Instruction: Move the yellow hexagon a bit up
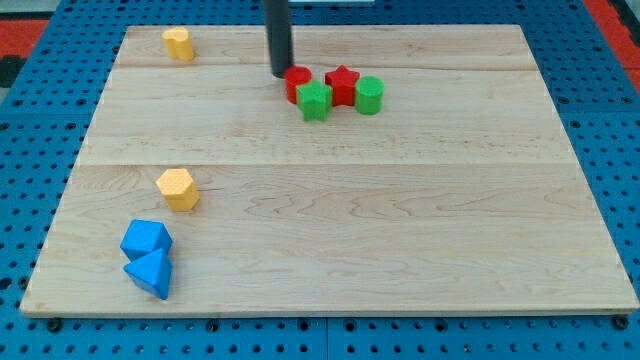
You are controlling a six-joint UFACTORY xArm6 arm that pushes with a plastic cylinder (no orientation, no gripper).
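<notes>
Yellow hexagon (178,188) lower left, well apart from my tip (280,74)

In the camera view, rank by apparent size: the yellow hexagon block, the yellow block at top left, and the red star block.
1. Yellow hexagon block, largest, though it sits nearer the view's bottom, which may inflate it.
2. Red star block and yellow block at top left look alike; I won't rank them.
</notes>
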